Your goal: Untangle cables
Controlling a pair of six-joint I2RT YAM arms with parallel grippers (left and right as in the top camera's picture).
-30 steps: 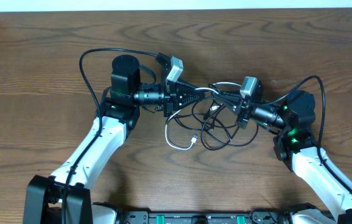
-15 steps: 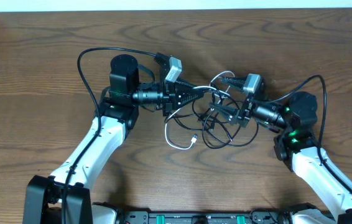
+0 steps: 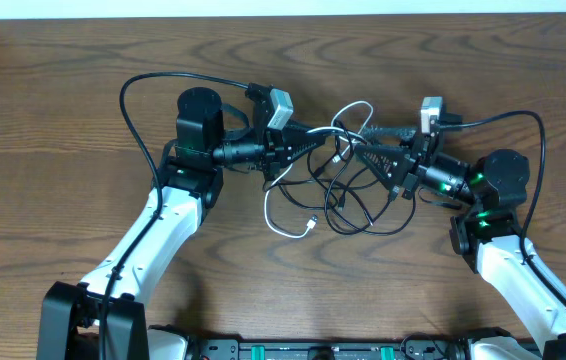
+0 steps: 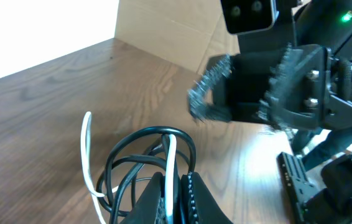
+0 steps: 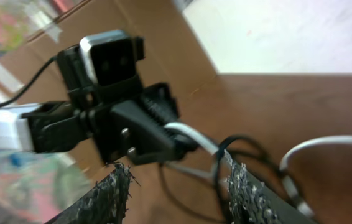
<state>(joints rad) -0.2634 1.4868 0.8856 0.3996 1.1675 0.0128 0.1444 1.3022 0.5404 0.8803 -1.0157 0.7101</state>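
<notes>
In the lower centre of the left wrist view, nearest the lens: left gripper (image 4: 175, 180), fingers pressed together on the cables (image 4: 132, 158), with one white cord (image 4: 171, 152) and several black ones pinched between the pads. Just beyond, in the upper right of the same view: right gripper (image 4: 235, 102), toothed fingers apart, clamped on nothing. In the right wrist view, white and black strands crossing the gap between those fingers; contact with either pad not discernible.

At the centre of the overhead view: main tangle on the table (image 3: 63, 100), below and between the two claws, white plug end (image 3: 310, 226) at its lower left.

Judged step: taking a second hold to draw one strand free. For a clean result, close on a single cord near the left claw's pinch, then draw gently sideways, low over the table; stop at any tightening of loops.

Beneath: dark wood-grain tabletop. Beyond, top centre of the left wrist view: cardboard panel (image 4: 163, 37) and pale wall.
</notes>
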